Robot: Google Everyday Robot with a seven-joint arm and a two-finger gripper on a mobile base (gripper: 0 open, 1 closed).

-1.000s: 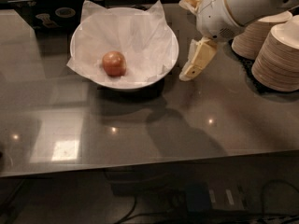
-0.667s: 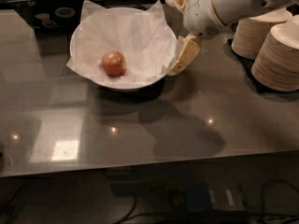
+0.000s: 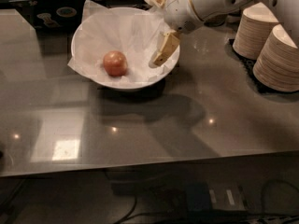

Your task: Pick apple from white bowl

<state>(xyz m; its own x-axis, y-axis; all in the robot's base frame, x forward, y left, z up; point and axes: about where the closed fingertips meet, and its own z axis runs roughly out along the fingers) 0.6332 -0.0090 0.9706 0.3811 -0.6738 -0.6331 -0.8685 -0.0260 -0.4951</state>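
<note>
Apple (image 3: 115, 62): lies in the bowl (image 3: 93, 29), a little toward 7 o'clock of its centre, resting on the crumpled paper (image 3: 135, 34), nothing touching it.
Bowl: sits on the dark tabletop (image 3: 140, 125) toward 11 o'clock of the view; paper corners stick up around the rim.
Hand (image 3: 162, 55): hangs over the bowl's 3 o'clock rim, just inside it, on the arm (image 3: 205, 1) that reaches in from 1 o'clock.
Hand state: two tan fingers show plainly, the lower one pointing down and toward 7 o'clock; the hand stands wide open, and it holds nothing.
Key relation: the apple lies at about 9 o'clock from the hand, near but clearly apart, with bare paper between them.
Long axis: the apple is round, so no side favours the grasp; the approach can follow the lower finger's own slant.
Next move, as a judgement: the hand needs to travel toward 9 o'clock and lower so the apple sits between the fingers.
Risk: the loose paper may bunch under the fingers, and the apple may roll.
Elsewhere: stacks of paper bowls (image 3: 273, 43) stand at 2 o'clock, well apart; a laptop (image 3: 51, 13) sits at 11 o'clock behind the bowl.
</note>
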